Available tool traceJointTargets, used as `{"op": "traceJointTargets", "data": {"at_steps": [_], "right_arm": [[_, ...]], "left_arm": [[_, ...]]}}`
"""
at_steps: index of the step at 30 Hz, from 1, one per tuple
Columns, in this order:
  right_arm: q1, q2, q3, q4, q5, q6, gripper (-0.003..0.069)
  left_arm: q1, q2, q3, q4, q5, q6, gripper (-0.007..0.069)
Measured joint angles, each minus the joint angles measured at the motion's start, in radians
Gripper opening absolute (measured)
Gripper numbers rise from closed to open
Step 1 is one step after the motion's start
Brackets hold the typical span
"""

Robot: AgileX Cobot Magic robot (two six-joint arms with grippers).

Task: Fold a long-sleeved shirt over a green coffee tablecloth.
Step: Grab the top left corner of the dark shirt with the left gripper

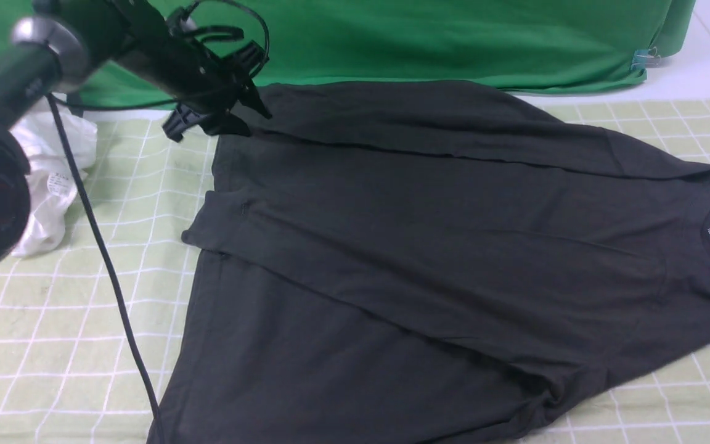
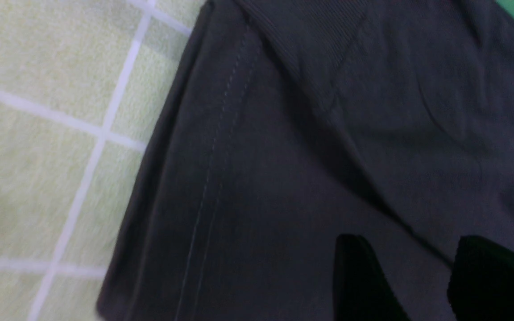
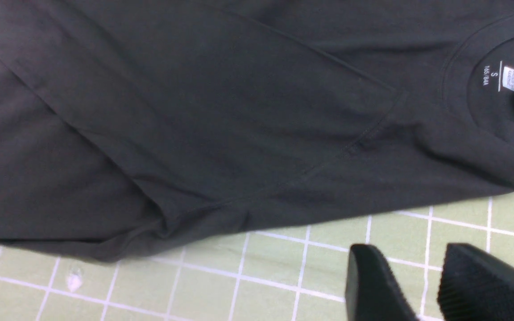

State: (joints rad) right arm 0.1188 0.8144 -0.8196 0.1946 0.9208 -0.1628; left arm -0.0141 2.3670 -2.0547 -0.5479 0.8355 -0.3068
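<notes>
Left gripper hangs in the upper left of the front view, over the far left corner of the black shirt. Its wrist view shows its two fingers apart above a stitched edge of the fabric, with only cloth seen between them and nothing clamped. Below the arm, at the left edge of the frame, a crumpled white garment with a small label lies on the pale green checked tablecloth. A black cable runs from the arm down to the bottom edge, crossing the white grid lines. From there the shirt fills the middle and right of the frame, spread flat on the tablecloth with its hem toward the lower left and its neck at the right edge. A sleeve is folded across the body, making a long diagonal band from centre left to lower right. Along the top of the frame lies a plain deep-green cloth, and the shirt's far edge reaches just to it; a small blue clip sits at that cloth's right end. At the far right the round collar shows a white size print inside. Right gripper appears only in its own wrist view, fingers parted over bare tablecloth just beside the shirt's edge, holding nothing.
</notes>
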Motion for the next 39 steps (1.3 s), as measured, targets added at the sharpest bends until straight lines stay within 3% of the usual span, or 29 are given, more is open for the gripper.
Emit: {"op": "traceJointTargets", "data": {"at_steps": [4, 10, 20, 25, 28, 33, 39], "right_arm": [[0.0, 0.0, 0.0, 0.0, 0.0, 0.0, 0.0238], [0.0, 0.0, 0.0, 0.0, 0.0, 0.023, 0.0238], [0.0, 0.0, 0.0, 0.0, 0.0, 0.024, 0.0238], [0.0, 0.0, 0.0, 0.0, 0.0, 0.024, 0.0238], [0.0, 0.0, 0.0, 0.0, -0.006, 0.024, 0.0238], [0.0, 0.0, 0.0, 0.0, -0.013, 0.024, 0.0238], [0.0, 0.0, 0.0, 0.0, -0.013, 0.024, 0.0238]], "left_arm": [[0.0, 0.039, -0.004, -0.036, -0.075, -0.009, 0.0294], [0.002, 0.103, -0.004, -0.064, -0.184, -0.116, 0.029], [0.002, 0.126, -0.006, -0.119, -0.365, -0.13, 0.0289], [0.002, 0.127, -0.006, -0.126, -0.378, -0.13, 0.0283], [0.002, 0.128, -0.006, -0.127, -0.378, -0.13, 0.0234], [0.002, 0.13, -0.006, -0.133, -0.357, -0.13, 0.0047], [0.002, 0.116, -0.006, -0.136, -0.288, -0.103, 0.0019]]}}
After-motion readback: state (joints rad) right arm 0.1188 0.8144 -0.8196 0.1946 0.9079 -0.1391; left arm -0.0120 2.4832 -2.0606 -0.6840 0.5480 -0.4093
